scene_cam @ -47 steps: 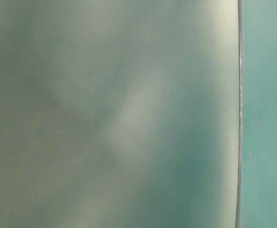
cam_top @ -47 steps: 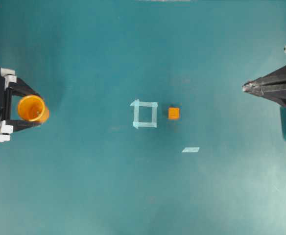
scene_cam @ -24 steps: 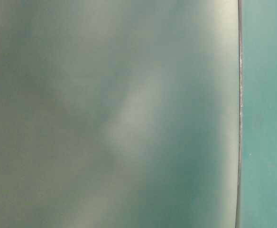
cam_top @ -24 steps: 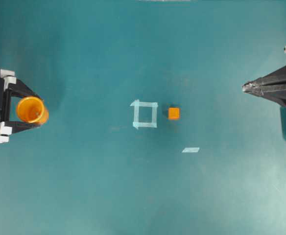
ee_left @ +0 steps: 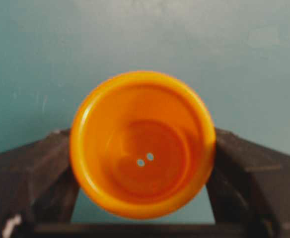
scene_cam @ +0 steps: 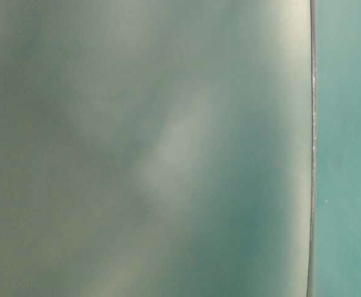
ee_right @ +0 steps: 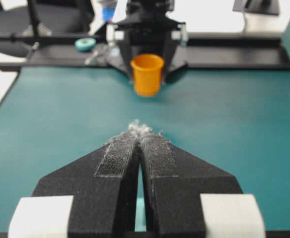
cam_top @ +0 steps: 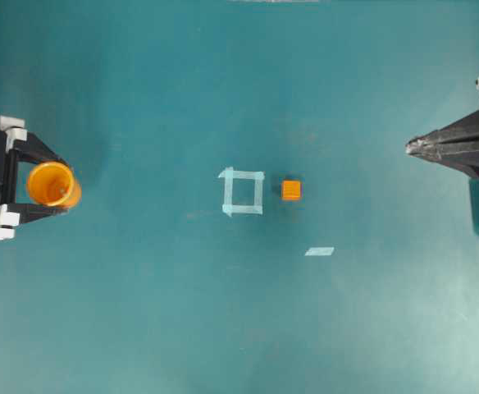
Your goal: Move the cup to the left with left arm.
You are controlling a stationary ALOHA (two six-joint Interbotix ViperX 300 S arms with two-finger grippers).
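Observation:
The orange-yellow cup (cam_top: 51, 184) stands upright at the far left of the teal table, between the two black fingers of my left gripper (cam_top: 61, 184). In the left wrist view I look down into the cup (ee_left: 142, 144), and a finger (ee_left: 45, 163) presses against each side of it. The right wrist view shows the cup (ee_right: 147, 74) far across the table, held in front of the left arm. My right gripper (cam_top: 410, 146) rests at the right edge, its pointed fingers (ee_right: 117, 153) together with nothing between them.
A small orange cube (cam_top: 290, 190) lies just right of a pale tape square (cam_top: 242, 191) at the table's middle. A short tape strip (cam_top: 319, 251) lies below and to the right. The table-level view is a green blur.
The cup and the left gripper around it have stayed in place. The right gripper and the cube have not moved.

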